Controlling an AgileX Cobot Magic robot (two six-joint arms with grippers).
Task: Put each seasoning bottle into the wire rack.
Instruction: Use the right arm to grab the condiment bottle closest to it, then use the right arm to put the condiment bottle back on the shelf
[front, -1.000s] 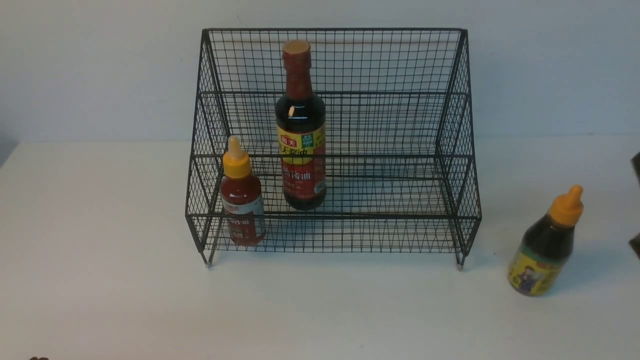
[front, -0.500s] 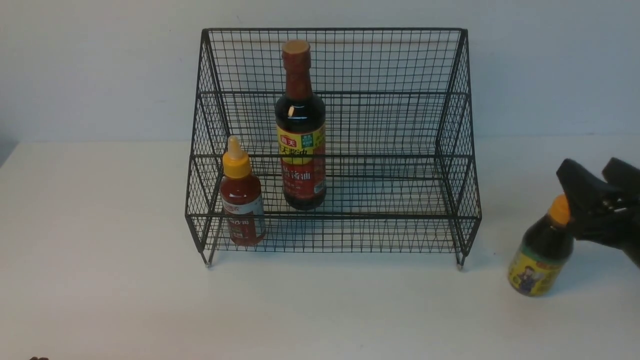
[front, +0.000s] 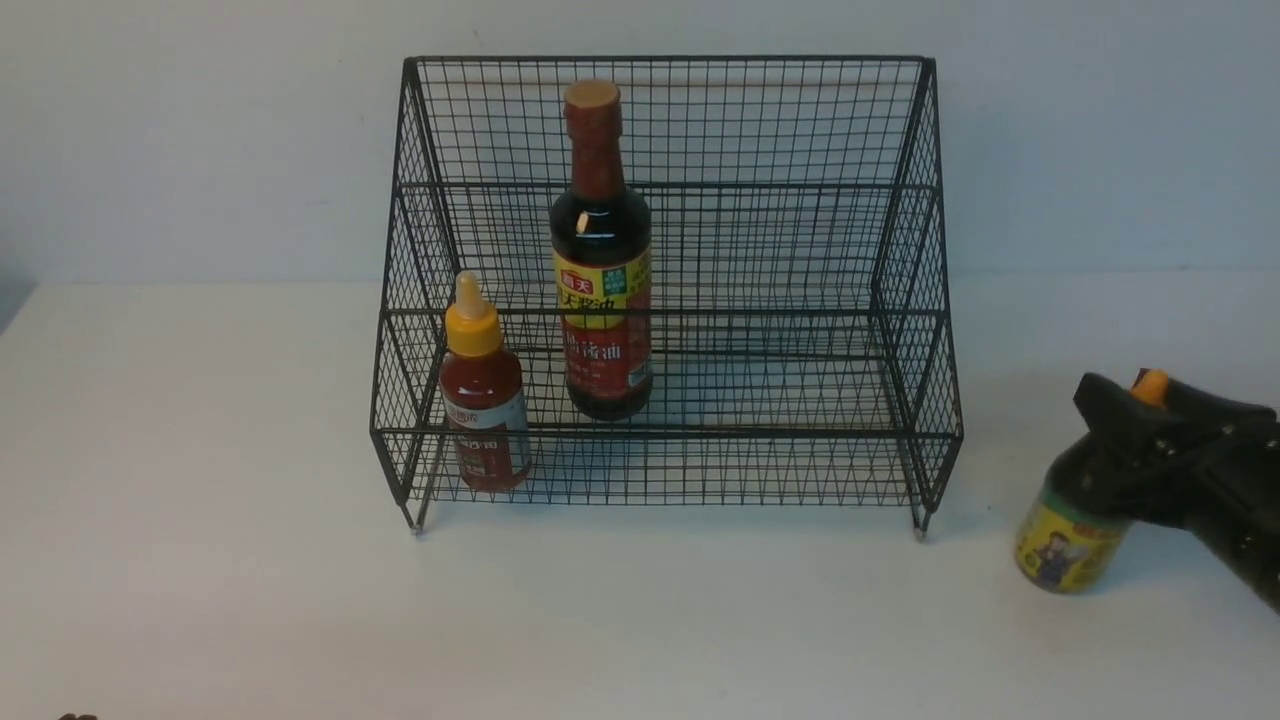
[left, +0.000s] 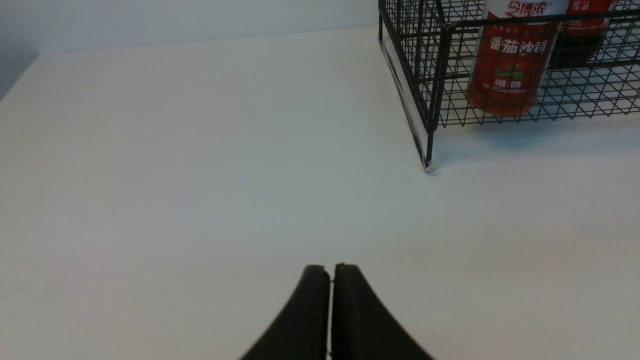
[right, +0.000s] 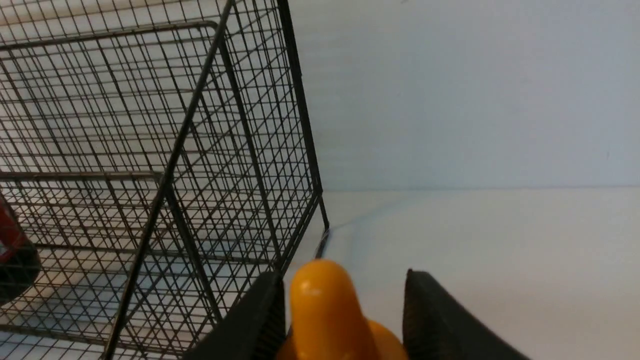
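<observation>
The small dark bottle (front: 1075, 520) stands on the tabletop (front: 200, 500) at the front view's lower right, outside the wire rack (front: 660, 58). The right gripper (right: 342, 285) has its jaws parted astride the orange cap (right: 322, 300), with a gap on one side. The tall bottle (front: 600, 260) and red bottle (front: 484, 400) stand inside the rack, left of centre. The left gripper (left: 331, 280) has its jaws pressed together, empty.

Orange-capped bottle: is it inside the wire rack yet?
No, the orange-capped bottle stands on the table right of the wire rack, the right hand around its cap.

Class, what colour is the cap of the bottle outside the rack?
Orange cap; clearest in right wrist view.
</observation>
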